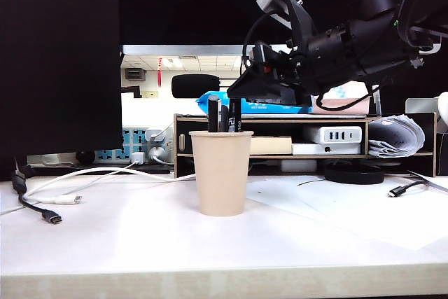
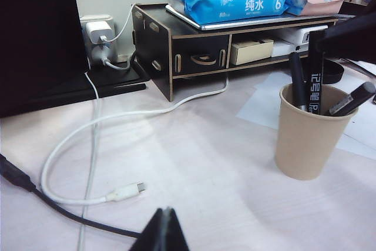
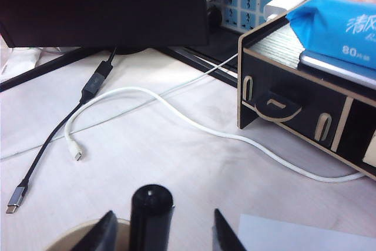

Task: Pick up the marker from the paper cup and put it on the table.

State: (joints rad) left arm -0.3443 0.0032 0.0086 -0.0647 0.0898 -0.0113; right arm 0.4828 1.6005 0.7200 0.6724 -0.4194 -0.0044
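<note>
The task had barely begun: the marker [image 2: 315, 69] stood upright in the paper cup [image 1: 220, 171], which sat on the bench [image 1: 140, 243] in front of the dark shelf stand [image 2: 194, 51], with two shorter pens [image 2: 297, 77] beside it in the same cup. The right claw [image 3: 160, 227] hung just above the cup with its jaws partly open, one finger on either side of a black pen top that rose between them without either finger touching it; it held nothing. Judging by the exterior view, where that claw [image 1: 262, 89] sat over the tips of the pens, this top was probably the marker's, though the wrist view alone could not settle which pen it was. The left claw [image 2: 163, 233] hovered low over the bench, well apart from the cup, and only its dark tip showed, its jaws shut on nothing. Closing on the marker, lifting it clear and laying it on the bench all remained to be done.
</note>
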